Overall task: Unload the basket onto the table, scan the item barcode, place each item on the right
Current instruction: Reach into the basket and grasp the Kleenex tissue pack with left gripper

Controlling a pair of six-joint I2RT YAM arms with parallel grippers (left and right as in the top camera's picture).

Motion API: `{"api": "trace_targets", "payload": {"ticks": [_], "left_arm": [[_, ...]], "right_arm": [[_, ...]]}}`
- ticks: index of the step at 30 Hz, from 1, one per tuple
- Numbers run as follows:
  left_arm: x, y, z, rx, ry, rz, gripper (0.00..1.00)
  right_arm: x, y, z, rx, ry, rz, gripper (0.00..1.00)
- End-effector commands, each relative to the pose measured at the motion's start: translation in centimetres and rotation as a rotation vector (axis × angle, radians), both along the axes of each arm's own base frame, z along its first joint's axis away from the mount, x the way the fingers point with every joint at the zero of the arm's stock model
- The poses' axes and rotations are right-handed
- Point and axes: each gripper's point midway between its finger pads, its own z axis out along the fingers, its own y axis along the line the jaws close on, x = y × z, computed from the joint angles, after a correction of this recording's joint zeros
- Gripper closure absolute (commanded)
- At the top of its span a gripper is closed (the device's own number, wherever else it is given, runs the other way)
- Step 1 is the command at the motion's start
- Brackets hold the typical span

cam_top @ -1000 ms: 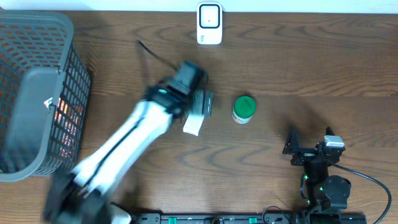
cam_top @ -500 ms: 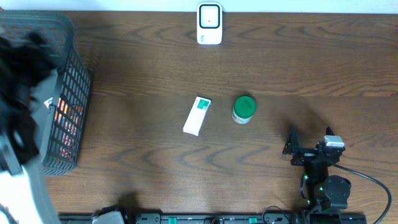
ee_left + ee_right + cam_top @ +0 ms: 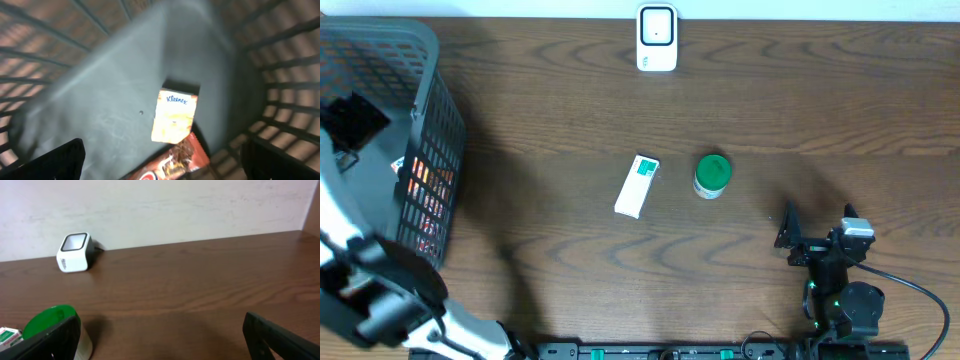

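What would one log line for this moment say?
left gripper: open, over basket, Kleenex pack below | right gripper: open, empty | white box, green-lidded jar: on table

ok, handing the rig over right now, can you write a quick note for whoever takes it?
Left gripper: open, empty, over the basket, above a Kleenex pack and a snack packet on its floor.
Right gripper: open, empty, held above the table's right side.
White and green box and green-lidded tub: side by side mid-table, apart from the scanner at the far edge.
Done: cannot tell what has been scanned.
Left: probably pick a basket item and show its barcode to the scanner.
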Motion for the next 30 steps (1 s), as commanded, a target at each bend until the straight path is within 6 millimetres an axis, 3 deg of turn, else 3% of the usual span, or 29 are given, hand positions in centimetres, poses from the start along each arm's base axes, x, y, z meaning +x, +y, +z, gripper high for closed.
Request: {"api": "trace_targets", "payload": {"ticks": [1,6,11,19,26,28,30], "left_arm": [[0.3,0.0,-3.9,-0.047,0.084,-0.049,0.0],[0.6,-0.3,-10.3,-0.145,0.194,-0.056,0.0],[1.0,-1.5,-14.6,-0.191,0.27,-0.097,0.0],[1.9,-3.6,-16.9,-0.199,0.298,-0.149,0.0],[0.9,-4.4,-17.5,-0.218,0.337,-0.154,0.0],[0.4,-4.4,-17.6,-0.223,0.354,-0.151,0.04],[-0.1,-4.6,-17.4,-0.234,0.37,-0.149,0.14]], "right_arm": [[0.0,0.2,0.0,-0.013,0.001,0.008,0.01],[0.0,0.2,0.0,-0.013,0.001,0.008,0.01],[0.0,0.2,0.0,-0.013,0.001,0.008,0.01],[0.0,0.2,0.0,-0.013,0.001,0.008,0.01],[0.0,0.2,0.0,-0.013,0.001,0.008,0.01],[0.0,0.2,0.0,-0.013,0.001,0.008,0.01],[0.0,0.2,0.0,-0.013,0.001,0.008,0.01]]}}
